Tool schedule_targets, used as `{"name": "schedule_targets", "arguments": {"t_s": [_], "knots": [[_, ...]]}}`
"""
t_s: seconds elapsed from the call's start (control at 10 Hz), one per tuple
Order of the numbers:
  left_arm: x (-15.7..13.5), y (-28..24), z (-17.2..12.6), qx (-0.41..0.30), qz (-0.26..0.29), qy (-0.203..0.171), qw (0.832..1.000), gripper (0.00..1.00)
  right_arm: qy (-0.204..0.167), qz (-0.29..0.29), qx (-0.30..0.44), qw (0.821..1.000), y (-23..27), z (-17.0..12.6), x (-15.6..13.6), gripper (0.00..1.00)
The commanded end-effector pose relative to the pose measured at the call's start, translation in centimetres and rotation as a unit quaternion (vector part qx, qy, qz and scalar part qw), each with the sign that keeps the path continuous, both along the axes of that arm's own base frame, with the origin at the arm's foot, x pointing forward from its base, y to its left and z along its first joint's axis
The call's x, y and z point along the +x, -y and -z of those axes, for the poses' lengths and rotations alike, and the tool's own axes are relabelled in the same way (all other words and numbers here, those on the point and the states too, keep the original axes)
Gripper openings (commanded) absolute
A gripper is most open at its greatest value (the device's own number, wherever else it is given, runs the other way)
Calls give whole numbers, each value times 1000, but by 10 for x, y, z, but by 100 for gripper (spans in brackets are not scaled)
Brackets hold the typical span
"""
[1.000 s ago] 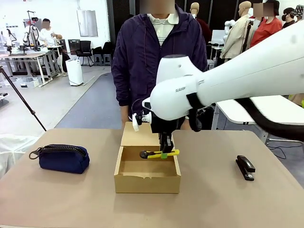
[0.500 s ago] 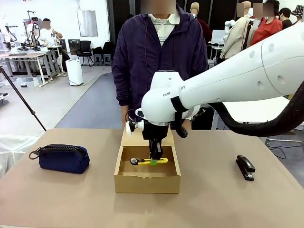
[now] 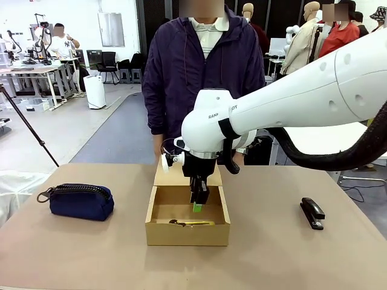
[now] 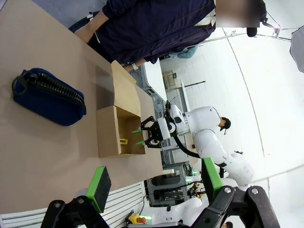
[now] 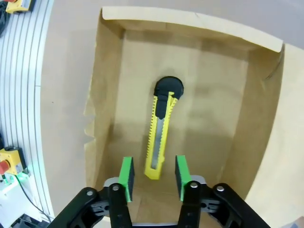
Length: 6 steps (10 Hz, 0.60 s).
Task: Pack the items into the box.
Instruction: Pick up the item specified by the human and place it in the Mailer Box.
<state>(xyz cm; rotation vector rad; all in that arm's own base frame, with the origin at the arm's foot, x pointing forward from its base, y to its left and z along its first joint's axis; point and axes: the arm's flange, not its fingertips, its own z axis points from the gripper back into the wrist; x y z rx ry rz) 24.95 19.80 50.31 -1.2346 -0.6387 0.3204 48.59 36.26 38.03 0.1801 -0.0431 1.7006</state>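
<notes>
Utility knife [image 5: 160,137]: lay loose in box [image 5: 247,118], mid-frame.
Right gripper [image 5: 153,172]: jaws apart above it.
Left gripper [image 4: 154,172]: jaws wide apart.
Right arm [image 3: 290,103]: lettering half hidden.

The right arm [image 3: 314,90] is glossy white, built of thick rounded shells, with a black band at one joint and small dark lettering beside it. A fat black cable [image 3: 338,160] sags under it. The right claw [image 3: 198,205] is black, with bright green pads [image 5: 126,173] and pale round screws [image 5: 114,188] at its knuckles. The left claw [image 4: 154,171] matches: black links, green pads. The person [image 3: 202,78] at the far side wears a dark navy zip jacket [image 3: 175,78] over a pale striped collared shirt [image 3: 207,37].
</notes>
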Motion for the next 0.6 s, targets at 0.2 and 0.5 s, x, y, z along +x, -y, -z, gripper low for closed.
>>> {"name": "schedule_targets", "arguments": {"t_s": [0.2,0.5], "knots": [[0,0,-1,-5,0,10,1000,100,-29,-26,22,999,3,-6,3,100],[0,0,-1,-5,0,10,1000,100,-25,-29,16,999,5,-12,6,100]]}}
